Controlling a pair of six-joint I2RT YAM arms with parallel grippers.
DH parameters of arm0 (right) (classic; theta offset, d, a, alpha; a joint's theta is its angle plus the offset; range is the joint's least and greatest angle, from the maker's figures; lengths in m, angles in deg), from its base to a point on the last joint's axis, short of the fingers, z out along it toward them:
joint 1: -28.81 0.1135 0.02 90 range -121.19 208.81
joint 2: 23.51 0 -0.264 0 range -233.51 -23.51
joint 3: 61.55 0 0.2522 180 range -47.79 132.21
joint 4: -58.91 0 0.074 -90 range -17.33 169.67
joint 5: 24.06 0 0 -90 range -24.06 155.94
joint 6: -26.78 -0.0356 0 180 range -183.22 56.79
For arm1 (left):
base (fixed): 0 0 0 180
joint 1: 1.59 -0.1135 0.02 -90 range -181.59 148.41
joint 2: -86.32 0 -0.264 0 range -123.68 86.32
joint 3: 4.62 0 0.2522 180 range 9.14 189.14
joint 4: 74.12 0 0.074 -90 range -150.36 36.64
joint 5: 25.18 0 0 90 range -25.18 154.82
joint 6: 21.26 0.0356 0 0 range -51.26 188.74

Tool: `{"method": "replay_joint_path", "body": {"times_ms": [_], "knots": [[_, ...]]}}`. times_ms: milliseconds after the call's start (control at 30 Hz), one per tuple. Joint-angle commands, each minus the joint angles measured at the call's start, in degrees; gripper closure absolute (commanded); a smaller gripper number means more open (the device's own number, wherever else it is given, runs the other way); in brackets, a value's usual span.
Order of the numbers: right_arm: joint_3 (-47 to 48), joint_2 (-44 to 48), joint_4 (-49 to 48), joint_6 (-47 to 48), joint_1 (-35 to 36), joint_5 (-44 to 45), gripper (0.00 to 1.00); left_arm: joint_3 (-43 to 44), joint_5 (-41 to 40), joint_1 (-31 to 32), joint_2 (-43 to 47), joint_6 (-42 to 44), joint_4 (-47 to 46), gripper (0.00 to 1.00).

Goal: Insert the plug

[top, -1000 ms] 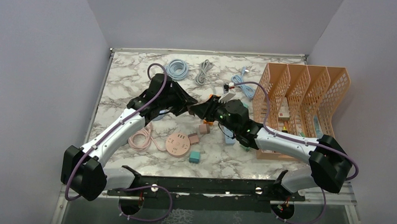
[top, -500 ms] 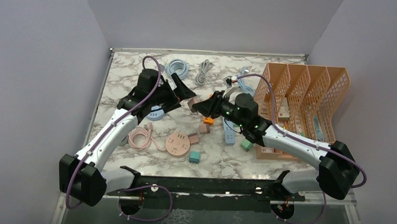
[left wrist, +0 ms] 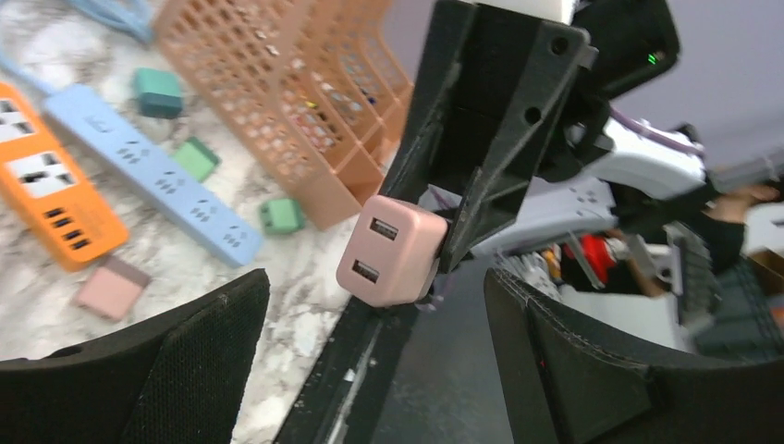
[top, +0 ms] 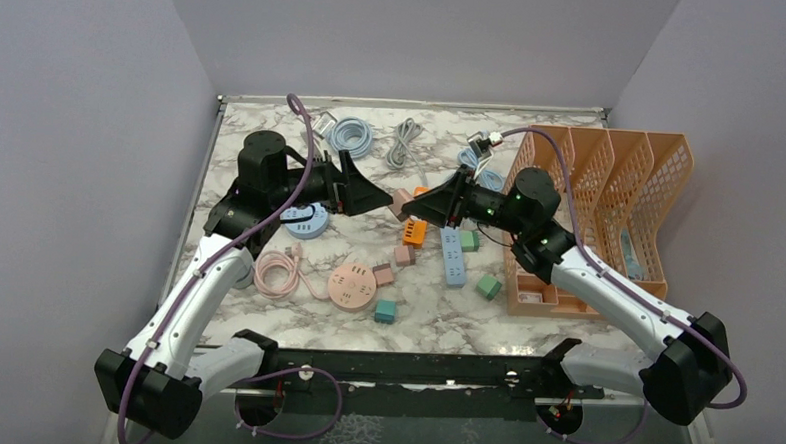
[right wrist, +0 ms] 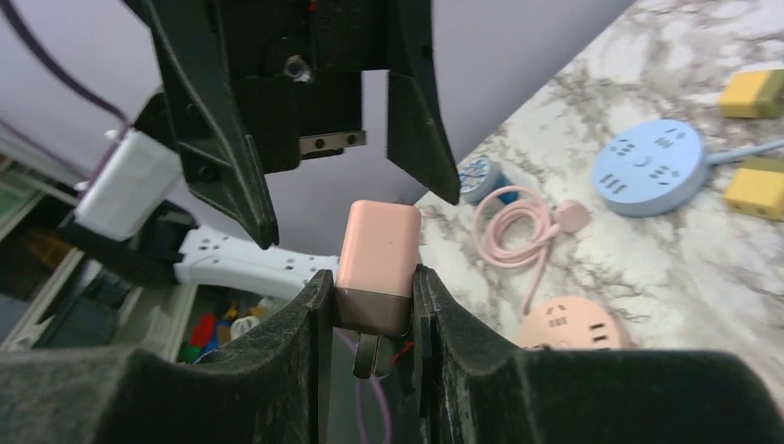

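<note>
A pink plug [right wrist: 377, 252] with two USB ports and metal prongs is clamped in my right gripper [right wrist: 370, 277], which is shut on its prong end and holds it above the table. In the left wrist view the plug [left wrist: 390, 250] hangs in front of my left gripper [left wrist: 374, 282], whose jaws stand wide open and touch nothing. From above, the left gripper [top: 365, 194] and right gripper [top: 425, 205] face each other, the plug [top: 401, 202] between them. Below lie an orange power strip [top: 416, 228], a blue power strip [top: 453, 257] and a round pink socket [top: 351, 285].
An orange file rack [top: 601, 191] stands at the right. A round blue socket [top: 307, 221] lies under the left arm. Green cubes [top: 487, 285], pink cubes [top: 404, 255] and a teal cube [top: 385, 311] are scattered around. Coiled cables [top: 351, 135] lie at the back, a pink cable [top: 279, 274] at left.
The two grippers met at the centre on the plug; the left one opened and rose. The right arm rose with the plug in its grip.
</note>
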Motion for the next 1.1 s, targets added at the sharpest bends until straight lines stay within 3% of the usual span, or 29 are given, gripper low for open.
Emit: {"method": "replay_joint_path", "body": {"times_ms": [0, 167, 333, 500, 667, 833, 933, 1000, 1067], "knots": [[3.39, 0.28, -5.00, -5.69, -0.28, -10.05, 0.92, -0.59, 13.00, -0.19, 0.73, -5.16, -8.59, 0.13], [6.95, -2.15, -4.82, -7.45, -0.26, -14.37, 0.93, -0.38, 16.61, -0.15, 0.37, -8.71, -10.34, 0.26], [8.53, -3.54, -5.79, -8.74, -0.30, -16.54, 0.95, -0.32, 17.55, -0.15, 0.94, -11.59, -13.04, 0.45], [9.39, -5.42, -6.63, -9.38, -0.26, -19.63, 0.96, -1.14, 17.71, -0.07, 0.97, -14.71, -15.91, 0.47], [10.26, -6.86, -5.18, -8.48, -0.26, -19.52, 0.96, -2.77, 19.23, 0.00, 0.75, -15.17, -15.98, 0.59], [10.16, -8.14, -6.52, -9.03, -0.28, -19.03, 0.97, -4.11, 21.22, 0.11, 0.31, -14.65, -15.95, 0.64], [10.24, -8.60, -7.28, -9.25, -0.26, -19.40, 0.96, -4.38, 21.06, 0.07, -0.01, -14.18, -15.86, 0.80], [10.40, -8.52, -6.08, -8.40, -0.26, -19.16, 0.85, -4.22, 20.93, 0.11, -0.36, -13.25, -15.58, 1.00], [10.28, -7.87, -3.40, -6.54, -0.30, -16.98, 0.62, -3.84, 19.70, 0.05, -0.65, -10.88, -14.23, 1.00]]}}
